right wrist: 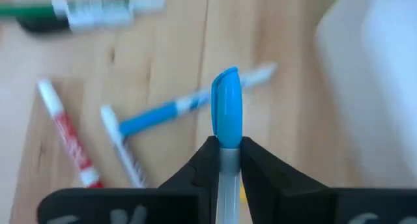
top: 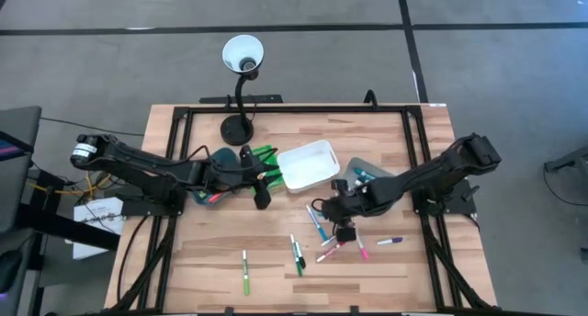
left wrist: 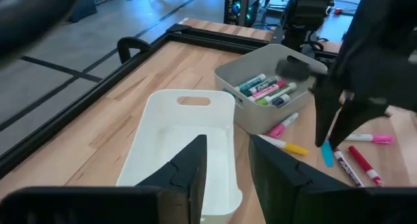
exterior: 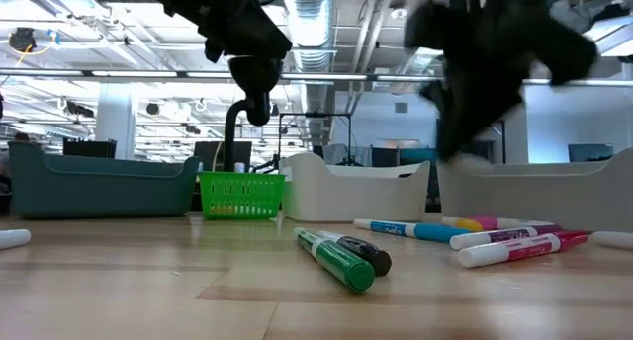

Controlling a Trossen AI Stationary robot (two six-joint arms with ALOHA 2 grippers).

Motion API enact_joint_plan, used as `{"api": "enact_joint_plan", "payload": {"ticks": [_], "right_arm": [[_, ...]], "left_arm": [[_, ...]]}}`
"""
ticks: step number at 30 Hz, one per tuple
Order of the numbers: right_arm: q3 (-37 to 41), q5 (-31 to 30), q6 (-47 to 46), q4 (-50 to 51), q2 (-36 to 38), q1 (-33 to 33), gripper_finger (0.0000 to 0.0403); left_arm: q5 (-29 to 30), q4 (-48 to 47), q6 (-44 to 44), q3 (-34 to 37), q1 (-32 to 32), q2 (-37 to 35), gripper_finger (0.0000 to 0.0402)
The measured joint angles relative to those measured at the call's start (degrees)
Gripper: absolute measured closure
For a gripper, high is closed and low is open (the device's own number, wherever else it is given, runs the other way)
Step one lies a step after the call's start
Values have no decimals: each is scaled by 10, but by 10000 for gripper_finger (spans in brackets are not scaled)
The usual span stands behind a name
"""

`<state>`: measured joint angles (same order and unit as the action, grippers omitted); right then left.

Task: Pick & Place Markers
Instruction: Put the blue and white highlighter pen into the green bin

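Note:
My right gripper [top: 321,208] is over the middle of the table, shut on a blue-capped marker [right wrist: 227,113]. Under it several loose markers lie flat on the wood: blue ones [right wrist: 163,113], red and pink ones [top: 331,249], green ones [top: 245,272] and a purple one [top: 390,240]. More markers [left wrist: 266,90] lie in the grey bin [top: 372,173]. My left gripper [top: 262,195] is open and empty, just above the near left side of the white bin [top: 308,164]. My right gripper pinches the marker's white barrel [right wrist: 227,160] between its two fingers. The marker lies along the fingers, and its blue cap [left wrist: 326,154] sticks out past the fingertips. The fingers point down and the marker hangs clear of the table.
A green basket [top: 265,155] and a teal bin [top: 220,160] stand left of the white bin. A black gooseneck lamp [top: 241,59] stands at the far edge. A black frame [top: 294,109] runs round the table. Bare wood lies along the near edge.

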<state>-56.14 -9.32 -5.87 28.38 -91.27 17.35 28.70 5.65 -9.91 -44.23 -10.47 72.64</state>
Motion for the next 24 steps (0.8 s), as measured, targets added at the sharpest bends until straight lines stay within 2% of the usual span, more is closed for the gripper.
{"api": "enact_joint_plan", "payload": {"ticks": [4, 7, 12, 15, 20, 24], "right_arm": [[-36, -88, 63, -30, 13, -7, 367], [-53, -161, 92, -125, 13, -29, 378], [-54, -153, 105, -414, -36, -91, 372], [-66, -88, 105, -520, -85, -126, 367], [-149, -70, 98, -487, -185, -157, 375], [-234, -70, 49, -376, -256, -173, 370]], "left_arm": [[-1, 7, 0, 0, -9, -3, 292], [-3, 13, 10, 0, -25, -23, 298], [-3, 16, 40, 0, -63, -88, 308], [-2, 16, 51, 0, -90, -116, 311], [-3, 12, 78, 9, -121, -126, 311], [12, 17, 82, 10, -120, -126, 311]]}}
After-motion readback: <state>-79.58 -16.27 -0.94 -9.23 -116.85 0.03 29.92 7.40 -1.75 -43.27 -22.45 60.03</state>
